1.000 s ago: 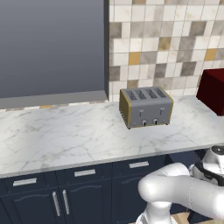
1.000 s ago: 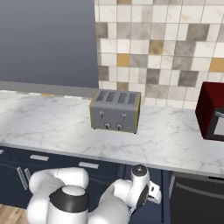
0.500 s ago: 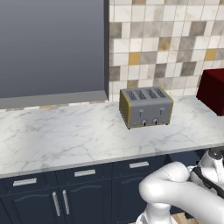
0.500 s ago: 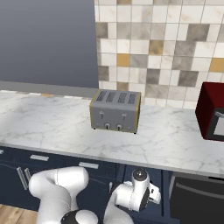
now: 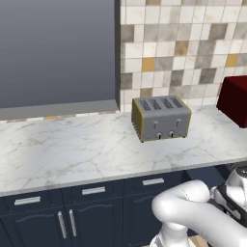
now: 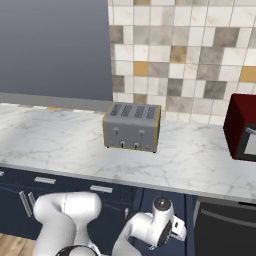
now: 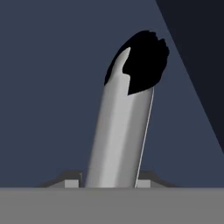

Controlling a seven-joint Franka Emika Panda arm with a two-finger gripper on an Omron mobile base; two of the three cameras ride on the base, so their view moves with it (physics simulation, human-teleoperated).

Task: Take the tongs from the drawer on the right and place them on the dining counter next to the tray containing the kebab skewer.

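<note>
I see the toaster [image 5: 160, 117] on the table [image 5: 72, 149], near its back edge; the microwave [image 6: 243, 127] stands at the right end.

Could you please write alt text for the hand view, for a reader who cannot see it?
A pair of silver tongs runs up the middle of the frame, very close to the camera, against the navy-blue inside of the open drawer. Their far end meets a black patch, and a darker panel fills the upper right corner.

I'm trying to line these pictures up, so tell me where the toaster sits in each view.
Left base view: the toaster stands right of centre on the marble worktop, angled.
Right base view: the toaster stands near the middle of the worktop, its front facing the camera.
Hand view: not in it.
Shared landmark: the dark red appliance at the right edge of both base views.
</note>
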